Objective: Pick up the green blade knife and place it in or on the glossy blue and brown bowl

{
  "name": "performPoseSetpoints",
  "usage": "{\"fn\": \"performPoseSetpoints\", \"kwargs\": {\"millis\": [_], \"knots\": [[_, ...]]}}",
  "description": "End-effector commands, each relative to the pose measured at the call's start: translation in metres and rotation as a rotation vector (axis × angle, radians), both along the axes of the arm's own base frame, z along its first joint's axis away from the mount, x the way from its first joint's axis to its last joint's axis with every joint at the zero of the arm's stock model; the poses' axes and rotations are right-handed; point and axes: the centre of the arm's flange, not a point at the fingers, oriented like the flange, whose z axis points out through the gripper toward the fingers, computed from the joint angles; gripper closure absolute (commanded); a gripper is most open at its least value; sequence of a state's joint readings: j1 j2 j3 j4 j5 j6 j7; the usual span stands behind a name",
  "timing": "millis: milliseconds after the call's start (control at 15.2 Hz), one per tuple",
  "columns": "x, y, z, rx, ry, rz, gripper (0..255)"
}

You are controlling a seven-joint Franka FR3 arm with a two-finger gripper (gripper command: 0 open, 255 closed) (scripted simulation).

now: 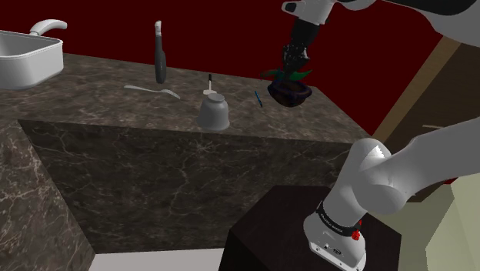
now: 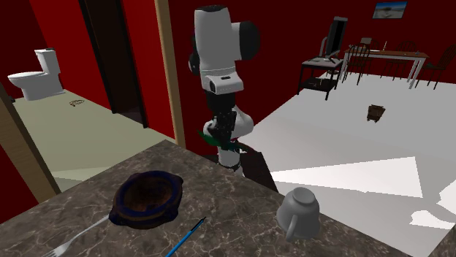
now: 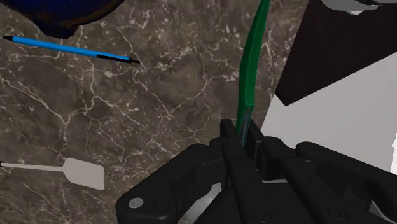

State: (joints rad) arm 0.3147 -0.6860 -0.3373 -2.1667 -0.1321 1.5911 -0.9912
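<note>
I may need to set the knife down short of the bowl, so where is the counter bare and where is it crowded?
Bare marble lies between the sink and the mug, in front of the white utensil. Crowded: the pen and bowl sit close together, near the hand holding the knife.

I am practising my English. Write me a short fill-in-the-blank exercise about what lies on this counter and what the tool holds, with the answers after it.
1. The tool is shut on a knife whose blade is ____.
2. On the counter, a ____ pen lies between the bowl and the mug.
3. On the bowl's other side, away from the pen, lies a pale ____.

Missing words: green; blue; fork.
</note>
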Motion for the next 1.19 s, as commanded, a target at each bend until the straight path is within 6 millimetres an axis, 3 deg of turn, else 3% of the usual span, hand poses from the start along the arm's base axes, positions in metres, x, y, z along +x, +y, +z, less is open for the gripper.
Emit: {"fn": "performPoseSetpoints", "kwargs": {"millis": [0, 990, 1122], "knots": [[0.007, -0.024, 0.002, 0.0, 0.0, 0.0, 255], [0.066, -0.218, 0.003, 0.0, 0.0, 0.0, 255], [0.066, -0.218, -0.008, 0.0, 0.0, 0.0, 255]]}}
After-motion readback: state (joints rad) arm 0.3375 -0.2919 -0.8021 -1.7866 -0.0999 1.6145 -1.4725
